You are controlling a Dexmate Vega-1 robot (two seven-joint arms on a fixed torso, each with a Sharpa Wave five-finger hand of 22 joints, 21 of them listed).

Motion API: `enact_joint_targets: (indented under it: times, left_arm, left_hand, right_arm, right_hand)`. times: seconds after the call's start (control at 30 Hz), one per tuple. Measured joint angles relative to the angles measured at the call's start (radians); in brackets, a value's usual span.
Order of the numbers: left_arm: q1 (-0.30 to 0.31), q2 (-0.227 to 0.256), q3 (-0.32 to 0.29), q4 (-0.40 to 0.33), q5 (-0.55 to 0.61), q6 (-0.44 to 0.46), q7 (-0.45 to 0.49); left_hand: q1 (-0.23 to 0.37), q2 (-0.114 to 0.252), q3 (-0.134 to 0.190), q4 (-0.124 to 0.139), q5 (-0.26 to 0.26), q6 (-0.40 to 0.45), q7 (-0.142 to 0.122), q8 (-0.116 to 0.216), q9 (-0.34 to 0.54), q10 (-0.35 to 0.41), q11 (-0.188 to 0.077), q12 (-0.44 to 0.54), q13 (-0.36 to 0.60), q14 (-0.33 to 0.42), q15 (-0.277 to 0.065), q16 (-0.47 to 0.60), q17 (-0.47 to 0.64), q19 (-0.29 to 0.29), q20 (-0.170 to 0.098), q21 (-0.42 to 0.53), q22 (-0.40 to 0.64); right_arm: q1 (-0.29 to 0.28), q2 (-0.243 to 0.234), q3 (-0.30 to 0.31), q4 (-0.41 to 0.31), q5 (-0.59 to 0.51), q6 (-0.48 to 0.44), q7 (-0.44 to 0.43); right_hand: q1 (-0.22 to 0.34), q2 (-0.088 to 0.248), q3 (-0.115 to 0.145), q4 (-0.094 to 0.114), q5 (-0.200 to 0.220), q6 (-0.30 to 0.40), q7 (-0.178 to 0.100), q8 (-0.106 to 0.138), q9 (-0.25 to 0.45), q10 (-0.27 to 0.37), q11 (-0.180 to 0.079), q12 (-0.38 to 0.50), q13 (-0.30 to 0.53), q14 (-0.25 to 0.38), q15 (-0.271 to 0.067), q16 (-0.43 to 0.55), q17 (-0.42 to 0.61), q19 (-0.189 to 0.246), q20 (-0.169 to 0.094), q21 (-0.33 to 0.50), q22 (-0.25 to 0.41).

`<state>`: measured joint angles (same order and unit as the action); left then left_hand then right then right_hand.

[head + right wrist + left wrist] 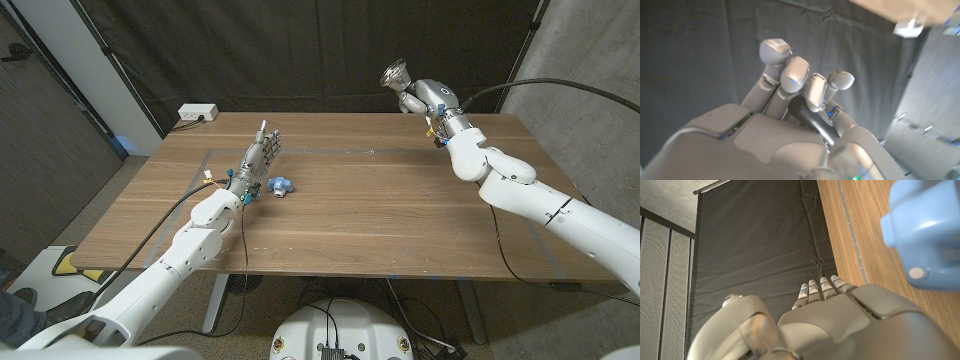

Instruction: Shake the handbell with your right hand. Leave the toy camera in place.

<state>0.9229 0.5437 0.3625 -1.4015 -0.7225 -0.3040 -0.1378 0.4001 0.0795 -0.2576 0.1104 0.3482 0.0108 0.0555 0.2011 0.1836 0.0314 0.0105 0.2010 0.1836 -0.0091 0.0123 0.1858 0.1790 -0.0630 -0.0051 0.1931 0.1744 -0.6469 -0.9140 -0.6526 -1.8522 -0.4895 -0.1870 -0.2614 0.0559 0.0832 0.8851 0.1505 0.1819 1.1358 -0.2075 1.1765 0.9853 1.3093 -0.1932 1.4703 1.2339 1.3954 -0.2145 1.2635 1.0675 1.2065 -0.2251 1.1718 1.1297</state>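
the handbell [396, 74] is up off the wooden table [400, 215], its dark handle wrapped in the right hand [418, 95], while the left hand [258, 160], fingers straight and together, waits just beside the blue toy camera [281, 185], no writing readable.

The toy camera [280, 185] lies on the bench [400, 220] left of centre, just beside the left hand [257, 160]; the handbell [396, 74] is at upper right.
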Motion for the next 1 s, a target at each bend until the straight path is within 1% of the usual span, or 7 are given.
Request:
enact_joint_targets:
  times: [0.13, 0.33, 0.7, 0.73, 0.87, 0.93, 1.0]
  left_arm:
    - [0.003, 0.0, 0.0, -0.003, 0.0, -0.001, 0.002]
    - [0.005, -0.001, 0.0, -0.007, 0.001, -0.001, 0.006]
    - [0.005, -0.002, 0.007, -0.015, 0.005, 0.0, 0.01]
    - [0.005, -0.002, 0.008, -0.016, 0.007, 0.003, 0.011]
    - [0.004, -0.002, 0.01, -0.018, 0.008, 0.005, 0.012]
    - [0.003, -0.002, 0.012, -0.02, 0.009, 0.012, 0.015]
    - [0.002, -0.002, 0.013, -0.02, 0.009, 0.012, 0.015]
  left_hand:
    - [0.0, 0.0, -0.004, -0.004, 0.0, 0.0, 0.0, 0.0, 0.0, 0.0, 0.0, 0.0, 0.0, 0.0, 0.0, 0.0, 0.0, 0.0, 0.0, 0.0, 0.0]
    - [0.0, 0.0, -0.006, -0.002, 0.0, 0.0, 0.0, 0.0, 0.0, 0.0, 0.0, 0.0, 0.0, 0.0, 0.0, 0.0, 0.0, 0.0, 0.0, 0.0, 0.0]
    - [0.0, 0.0, -0.008, 0.0, 0.0, 0.0, 0.0, 0.0, 0.0, 0.0, 0.0, 0.0, 0.0, 0.0, 0.0, 0.0, 0.0, 0.0, 0.0, 0.0, 0.0]
    - [0.0, 0.0, -0.008, 0.0, 0.0, 0.0, 0.0, 0.0, 0.0, 0.0, 0.0, 0.0, 0.003, 0.0, 0.0, 0.0, 0.0, 0.0, 0.0, 0.0, 0.0]
    - [0.0, 0.0, -0.008, 0.0, 0.0, 0.0, 0.0, 0.0, 0.0, 0.0, 0.0, 0.0, 0.005, 0.0, 0.0, 0.0, 0.0, 0.0, 0.0, 0.0, 0.0]
    - [0.0, 0.0, -0.008, 0.0, 0.0, 0.0, 0.0, 0.0, 0.0, 0.0, 0.0, 0.0, 0.005, 0.0, 0.0, 0.0, 0.0, 0.0, 0.0, 0.0, 0.0]
    - [0.0, 0.0, -0.008, 0.0, 0.0, 0.0, 0.0, 0.0, 0.0, 0.0, 0.0, 0.0, 0.005, 0.0, 0.0, 0.0, 0.0, 0.0, 0.0, 0.0, 0.0]
  right_arm:
    - [0.01, 0.0, 0.004, -0.004, -0.053, 0.011, 0.108]
    - [-0.008, 0.031, 0.06, 0.007, -0.012, 0.018, 0.191]
    - [-0.054, 0.1, 0.182, 0.064, 0.273, 0.043, 0.305]
    - [-0.068, 0.13, 0.226, 0.097, 0.318, 0.05, 0.319]
    - [-0.075, 0.146, 0.246, 0.117, 0.424, 0.072, 0.356]
    - [-0.092, 0.201, 0.306, 0.188, 0.508, 0.089, 0.387]
    - [-0.092, 0.201, 0.306, 0.188, 0.572, 0.102, 0.409]
  right_hand:
    - [0.0, 0.0, 0.0, 0.0, 0.0, 0.0, 0.0, 0.0, -0.004, 0.0, 0.0, 0.0, 0.0, 0.0, 0.0, -0.01, -0.003, -0.004, 0.004, -0.013, -0.011]
    - [-0.002, 0.002, 0.0, 0.0, 0.0, -0.001, -0.001, 0.008, 0.003, 0.0, 0.0, 0.0, 0.0, 0.0, 0.0, -0.026, -0.017, -0.004, 0.004, -0.031, -0.036]
    - [-0.002, 0.002, 0.0, 0.0, 0.0, -0.006, 0.002, 0.022, 0.007, -0.002, -0.002, 0.0, 0.0, 0.0, 0.0, -0.033, -0.021, 0.008, 0.0, -0.037, -0.047]
    - [-0.002, 0.002, 0.0, 0.0, 0.0, -0.006, 0.002, 0.022, 0.008, -0.002, -0.002, 0.0, 0.0, 0.0, 0.0, -0.033, -0.021, 0.014, 0.001, -0.037, -0.047]
    - [-0.002, 0.002, 0.0, 0.0, 0.0, -0.006, 0.002, 0.022, 0.007, -0.002, -0.002, 0.0, -0.001, 0.002, -0.002, -0.033, -0.016, 0.02, 0.002, -0.037, -0.047]
    - [-0.001, 0.002, 0.0, 0.0, 0.0, -0.006, 0.002, 0.03, 0.011, -0.002, -0.002, 0.0, -0.001, 0.002, -0.002, -0.033, -0.014, 0.02, 0.002, -0.037, -0.047]
    - [-0.001, 0.002, 0.0, 0.0, 0.0, -0.006, 0.002, 0.03, 0.012, -0.002, -0.002, 0.0, -0.001, 0.002, -0.002, -0.028, -0.014, 0.02, 0.002, -0.037, -0.045]
